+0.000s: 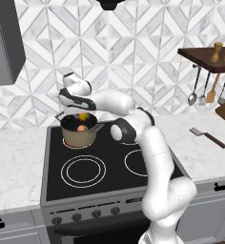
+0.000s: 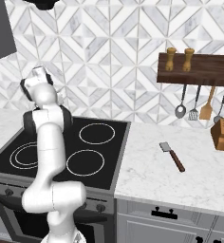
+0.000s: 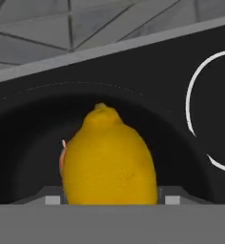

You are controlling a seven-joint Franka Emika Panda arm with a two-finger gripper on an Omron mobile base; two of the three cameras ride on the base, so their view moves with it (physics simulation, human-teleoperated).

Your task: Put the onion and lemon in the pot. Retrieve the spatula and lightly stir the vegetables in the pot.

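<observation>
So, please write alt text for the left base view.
A white robot arm holds a small yellow oval lemon just above a squat tan pot on a black stove, with an orange-brown onion inside.

Glossy black glass stovetop (image 1: 109,167); veined marble counter (image 2: 180,185); matt yellow lemon (image 3: 108,159); tan pot (image 1: 79,131), dark inside; spatula (image 2: 172,156), grey blade, reddish-brown handle.

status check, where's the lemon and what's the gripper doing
Gripper over pot, lemon between its fingers, grip unclear. Onion in pot. Spatula untouched on counter. Nothing blocking.
</observation>
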